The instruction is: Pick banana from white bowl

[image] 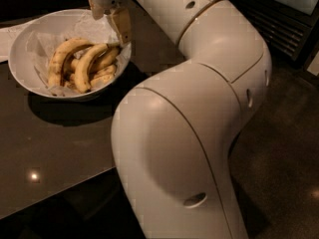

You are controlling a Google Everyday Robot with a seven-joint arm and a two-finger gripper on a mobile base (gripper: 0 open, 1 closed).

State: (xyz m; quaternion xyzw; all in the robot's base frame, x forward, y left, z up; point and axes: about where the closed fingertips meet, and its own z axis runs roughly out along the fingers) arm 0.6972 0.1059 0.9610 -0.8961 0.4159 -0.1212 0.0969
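Note:
The white bowl (30,44), lined with crinkled paper, sits on the dark table at the upper left and holds several yellow bananas. The long, gently curved banana (87,66) lies in the middle of the pile, its upper end toward the bowl's right rim. A more arched banana (60,56) lies to its left, and shorter ones (105,59) to its right. My gripper (110,20) hangs over the bowl's back right rim, just above the upper ends of the bananas. It is open and holds nothing.
My big white arm (189,133) fills the middle and right of the view and hides that part of the table. The dark tabletop (45,148) runs out to a front edge at the lower left. White paper (7,36) lies left of the bowl. Dark floor shows at the right.

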